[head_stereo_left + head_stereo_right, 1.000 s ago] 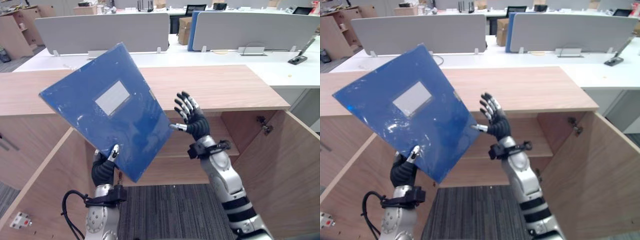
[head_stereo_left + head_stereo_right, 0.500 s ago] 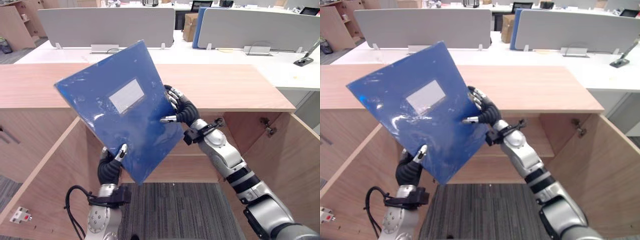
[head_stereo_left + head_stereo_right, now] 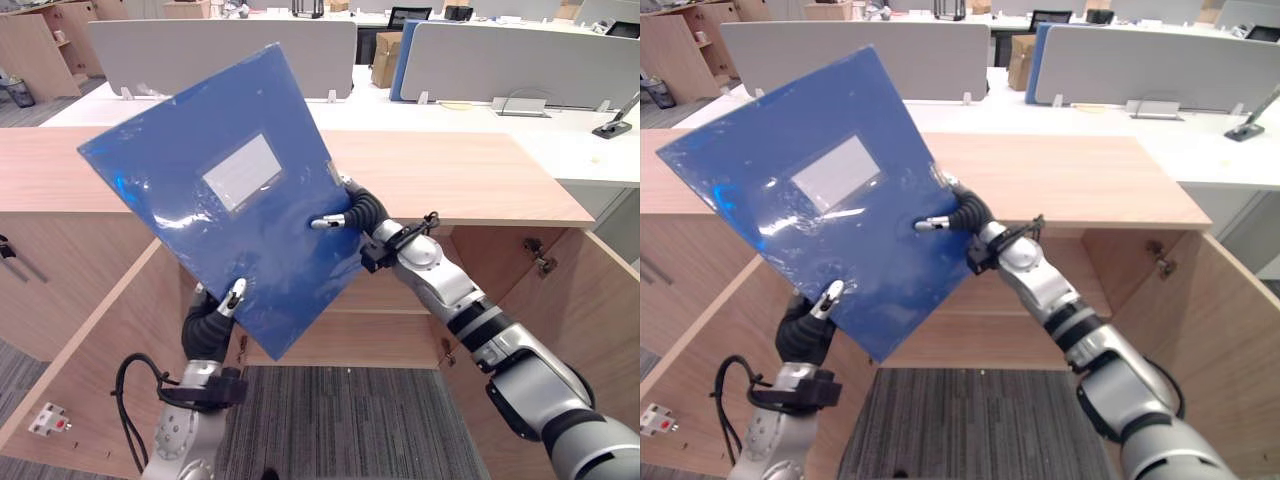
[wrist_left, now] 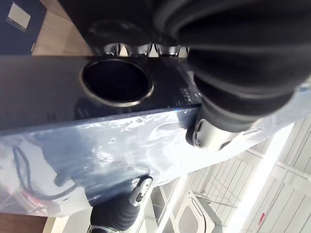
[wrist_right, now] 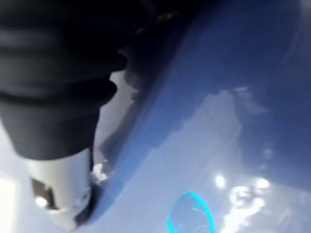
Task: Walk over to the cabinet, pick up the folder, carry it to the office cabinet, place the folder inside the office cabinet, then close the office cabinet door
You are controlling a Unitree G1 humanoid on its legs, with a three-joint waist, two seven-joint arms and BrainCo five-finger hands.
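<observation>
The left hand (image 3: 207, 330) pinches the bottom corner of a blue glossy rectangular folder (image 3: 230, 200) with a pale label, its thumb on the front face and its fingers curled behind. The right hand (image 3: 358, 212) starts to close around the folder's side edge, thumb tip over the front, fingers tucked behind. The folder stands tilted above the left hand. Below and beyond both hands is the light wooden office cabinet (image 3: 480, 180), its doors (image 3: 590, 320) swung open.
</observation>
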